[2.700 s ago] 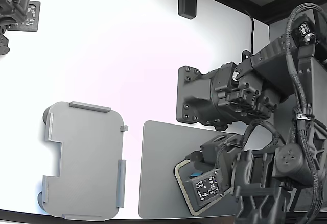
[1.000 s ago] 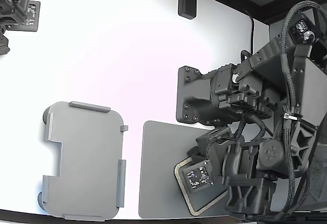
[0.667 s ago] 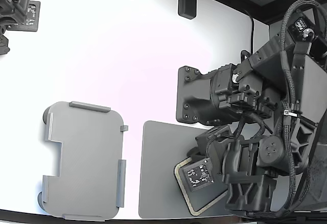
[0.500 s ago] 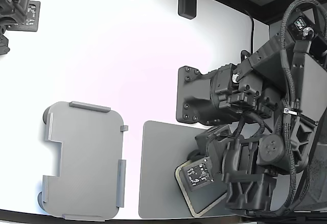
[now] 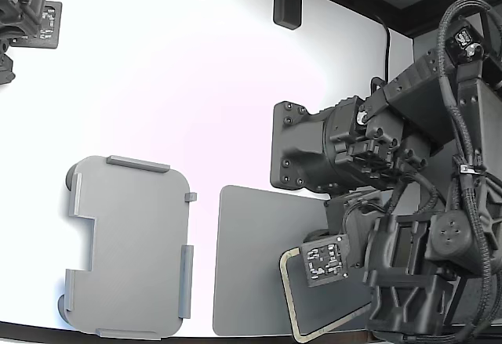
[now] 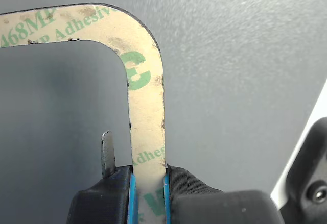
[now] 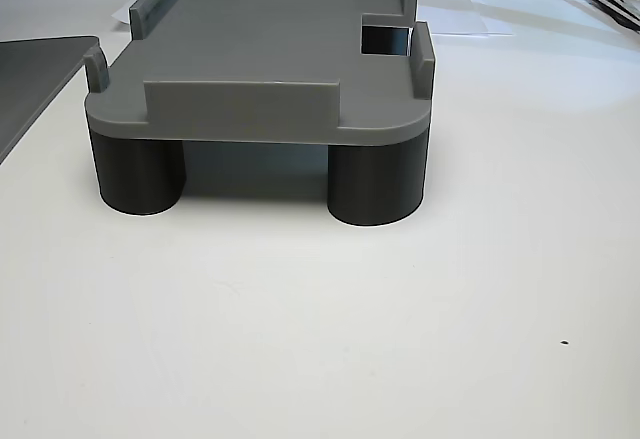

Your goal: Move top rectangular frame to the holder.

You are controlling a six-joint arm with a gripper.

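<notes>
The top rectangular frame (image 5: 288,297), a thin beige outline with green lettering, lies over the dark grey mat (image 5: 251,258) at the exterior view's lower right. My gripper (image 5: 323,259) is shut on one of its sides. The wrist view shows the blue-padded fingers (image 6: 132,193) pinching the frame (image 6: 145,106) just below a rounded corner, with the mat (image 6: 230,55) behind. Most of the frame is hidden under my arm in the exterior view. The holder (image 5: 129,246), a light grey plate with edge tabs and a stepped notch, stands bare at the lower left, apart from the mat. The other view shows the holder (image 7: 270,49) on round feet.
The arm's black base plate (image 5: 302,144) sits just beyond the mat. A second arm (image 5: 23,7) rests at the exterior view's top left corner. Two dark brackets (image 5: 286,3) stand at the table's back edge. A corner of the mat (image 7: 30,79) shows beside the holder.
My gripper and the frame have shifted toward the exterior view's right, and the frame's visible corner has turned slightly. The holder and mat have not moved.
</notes>
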